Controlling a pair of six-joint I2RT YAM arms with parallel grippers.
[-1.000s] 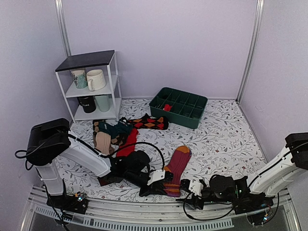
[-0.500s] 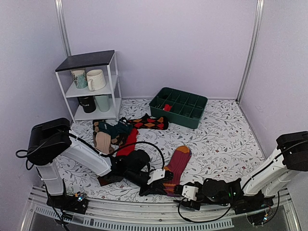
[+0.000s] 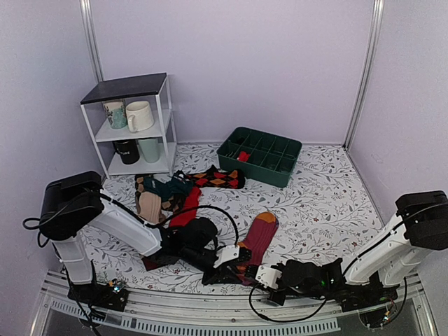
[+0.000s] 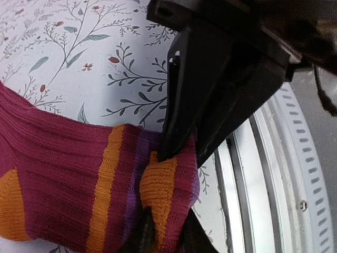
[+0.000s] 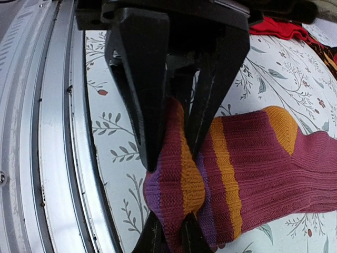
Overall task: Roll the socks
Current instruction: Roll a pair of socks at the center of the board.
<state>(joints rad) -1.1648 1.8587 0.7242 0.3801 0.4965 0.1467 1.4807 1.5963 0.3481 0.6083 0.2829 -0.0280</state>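
1. The maroon sock (image 3: 260, 234) lies at the table's (image 3: 329, 203) near edge, with its striped cuff bunched.
2. The left gripper (image 4: 178, 154) is letting go of that cuff.
3. The right gripper (image 5: 171, 158) clamps it from the opposite side.

Bare tablecloth (image 3: 329, 203) right; sock pile (image 3: 168, 196) left

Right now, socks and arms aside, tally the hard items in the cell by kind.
Mugs: 4 (patterned mug, cream mug, black mug, pale green mug)
Shelf rack: 1
Green divided tray: 1
Total: 6
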